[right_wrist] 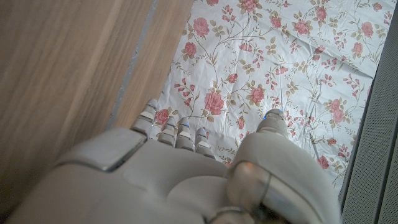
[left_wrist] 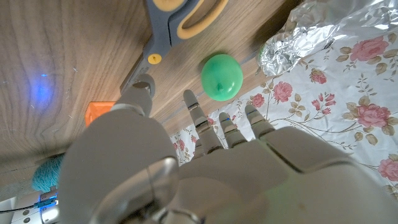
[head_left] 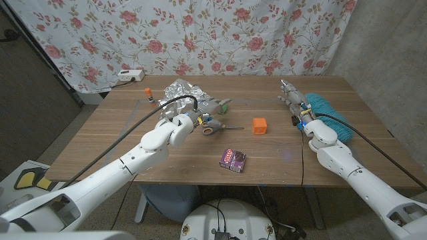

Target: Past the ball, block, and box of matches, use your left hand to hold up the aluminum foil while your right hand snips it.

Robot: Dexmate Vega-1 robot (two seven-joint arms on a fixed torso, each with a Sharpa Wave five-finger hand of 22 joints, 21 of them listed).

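Crumpled aluminum foil (head_left: 185,90) is lying upper-centre on the tabletop (head_left: 280,157); left robot hand (head_left: 179,125) and right robot hand (head_left: 298,105) are both hovering spread, holding nothing.

The aluminum foil (head_left: 181,91) is seen as a crumpled silver heap at the table's far side. Just beside it, towards the front, lie the green ball (head_left: 225,105) and the scissors (head_left: 215,126), with grey blades and yellowish handles, flat.

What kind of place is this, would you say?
Probably a makeshift robot test room, not a home: a floral sheet hangs as a backdrop against bare grey walls, a power strip lies at the far left edge of the wooden table, and small props are scattered there.
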